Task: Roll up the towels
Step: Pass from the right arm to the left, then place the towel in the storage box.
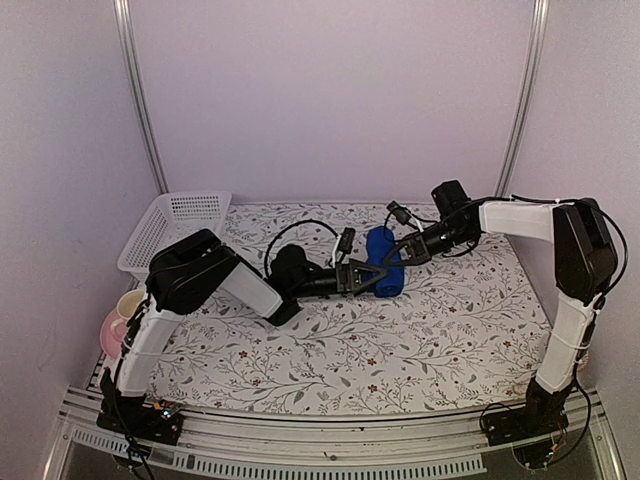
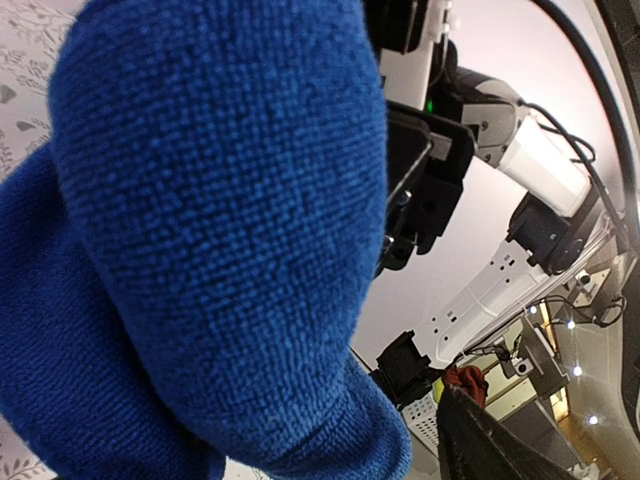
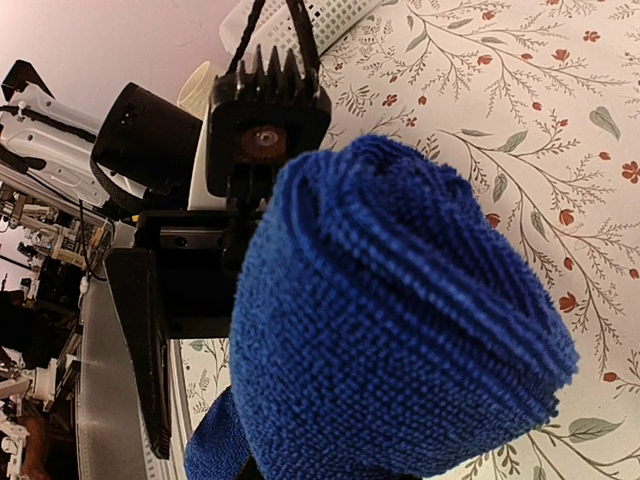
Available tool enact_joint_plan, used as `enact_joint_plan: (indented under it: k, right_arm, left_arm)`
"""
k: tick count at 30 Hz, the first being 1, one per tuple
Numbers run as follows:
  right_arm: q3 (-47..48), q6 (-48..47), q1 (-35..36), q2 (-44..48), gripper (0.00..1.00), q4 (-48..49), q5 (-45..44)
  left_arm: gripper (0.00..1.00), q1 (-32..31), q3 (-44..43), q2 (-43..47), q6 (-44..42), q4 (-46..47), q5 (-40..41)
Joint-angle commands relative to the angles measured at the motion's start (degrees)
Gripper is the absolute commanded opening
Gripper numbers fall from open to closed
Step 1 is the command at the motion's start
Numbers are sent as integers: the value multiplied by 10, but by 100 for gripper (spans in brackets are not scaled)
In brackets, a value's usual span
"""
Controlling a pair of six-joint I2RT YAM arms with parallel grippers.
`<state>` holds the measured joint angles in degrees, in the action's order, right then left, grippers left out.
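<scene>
Then above the table: a blue towel (image 1: 386, 262) was held up, rolled into a thick cylinder, a little beyond the middle toward the far edge, its long axis running from far to near.
Towel surface: plain royal-blue looped pile; coiled layers showed at the roll's end in the right wrist view.
Left gripper (image 1: 372, 276): it reached in from the left at the roll's near half. Its jaws stood wide apart, with one long black finger (image 3: 140, 340) clear of the cloth. Nothing was clamped, and whether the other finger touched the towel could not be told.
Right gripper (image 1: 408, 250): it came in from the right against the roll's far half, jaws drawn nearly together and nipping the towel's fabric. Its own fingers were hidden behind cloth in the wrist view.
Table cover (image 1: 420, 350): pale cloth printed with leafy sprigs and small red flowers.
Basket (image 1: 150, 238): white slotted plastic, at the far left corner.
Cup (image 1: 130, 303): cream, standing on a pink plate (image 1: 108, 332) at the left edge, beside the left arm.
Writing: any lettering on arms, basket or cup was too small to read.
</scene>
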<state>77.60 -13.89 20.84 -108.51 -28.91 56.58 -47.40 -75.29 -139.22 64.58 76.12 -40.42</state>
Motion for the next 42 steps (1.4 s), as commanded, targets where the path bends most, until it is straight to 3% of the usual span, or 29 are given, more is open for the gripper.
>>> enact_joint_plan:
  k: [1,7,10,12,15,20,25,33,35,42]
  right_arm:
    - [1,4,11,13,11,18,-7]
    - [3,3,11,11,12,16,-7]
    - [4,4,11,11,12,15,-8]
    - [5,4,12,13,16,13,-9]
    - [7,3,11,16,28,9,-7]
    - [13,-12,11,23,53,-7,4]
    - [16,-31,5,39,74,-20,-5]
    - [16,-33,-30,35,79,-31,-22]
    - [15,-32,-35,35,79,-32,-27]
    - [15,-34,-40,43,80,-31,-58]
  left_arm:
    - [75,-11,-18,0,-28,-18,-2]
    - [49,-12,-17,1,-31,-19,0]
    - [29,-12,-15,3,-35,-24,2]
    - [12,-12,-13,4,-37,-29,2]
    - [1,-12,-7,7,-37,-31,4]
    - [0,-10,15,25,-37,-44,12]
    - [0,0,66,96,-91,-140,29]
    - [0,43,123,253,-223,-388,57]
    - [0,61,119,303,-271,-492,75]
    - [0,179,86,413,-395,-785,101]
